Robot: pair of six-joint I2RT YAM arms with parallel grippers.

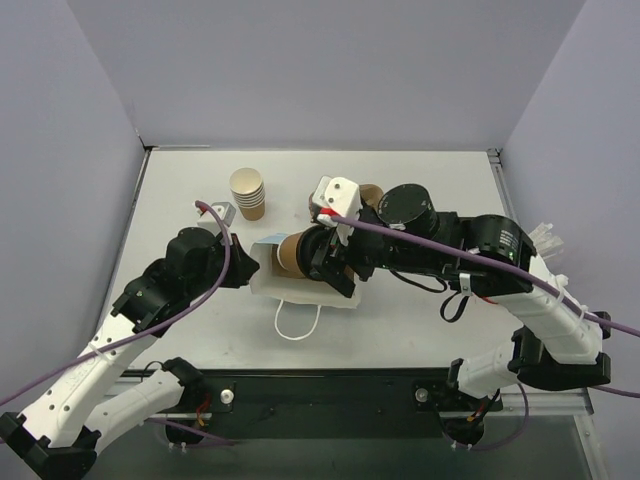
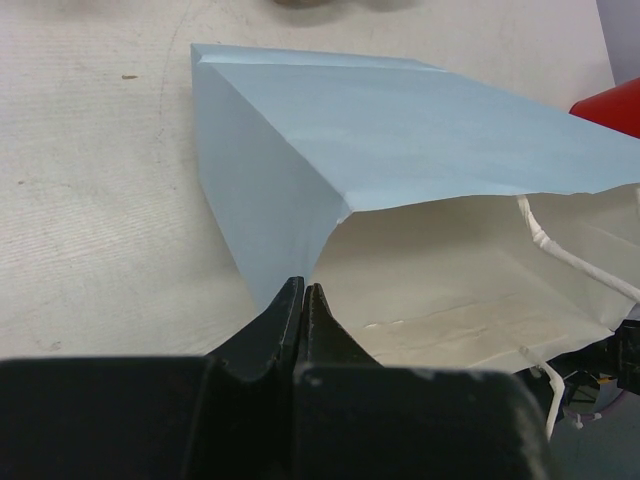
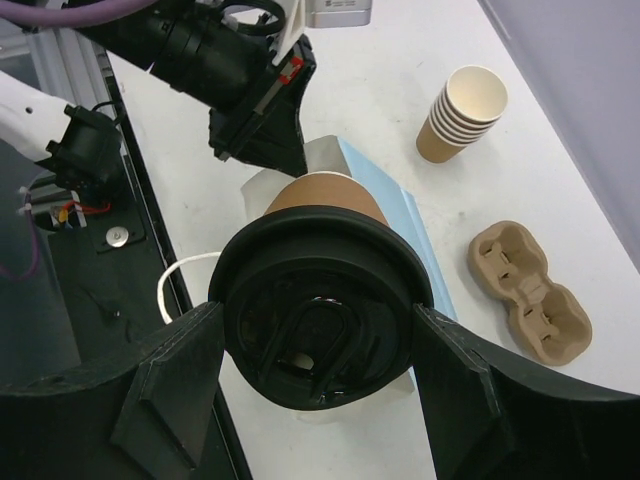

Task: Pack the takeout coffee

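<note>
Coffee cup (image 3: pixel 322 215), held sideways in right hand (image 3: pixel 320 385)

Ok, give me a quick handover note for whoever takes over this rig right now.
The left gripper is shut on the blue paper bag at its rim, mouth open.
The right gripper is shut on a lidded coffee cup, sideways at the bag's mouth.
The pulp tray lies empty nearby.
Done: cup grasped. Left: cup into bag, release. No second lidded cup in view.
</note>
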